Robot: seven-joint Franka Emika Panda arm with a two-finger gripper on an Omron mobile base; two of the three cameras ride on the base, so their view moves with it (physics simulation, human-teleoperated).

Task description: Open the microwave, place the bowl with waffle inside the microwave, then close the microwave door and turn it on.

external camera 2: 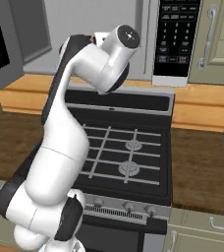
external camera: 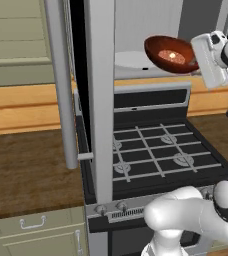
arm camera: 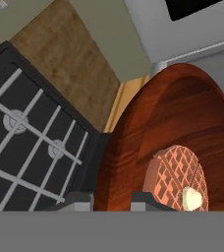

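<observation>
The microwave [external camera: 146, 20] stands open above the stove, its white turntable [external camera: 128, 60] bare. The microwave door [external camera: 100, 100] is swung out toward me, edge-on, with its long bar handle [external camera: 61, 85] at the left. The reddish-brown bowl [external camera: 170, 54] hangs tilted in front of the opening, just right of the turntable. My gripper [external camera: 195, 60] is shut on its right rim. In the hand view the bowl [arm camera: 182, 118] holds a waffle [arm camera: 175, 177] with a pale pat on top, and my gripper [arm camera: 111, 202] pinches the rim between its fingertips [arm camera: 77, 201]. The black button panel [external camera 2: 175, 34] shows beside my arm.
A black gas stove [external camera: 156, 150] with grey grates lies directly under the bowl. Wooden counter [external camera: 31, 165] runs on both sides of it. Beige cabinet doors [external camera 2: 217, 39] flank the microwave. The open door blocks the space left of the opening.
</observation>
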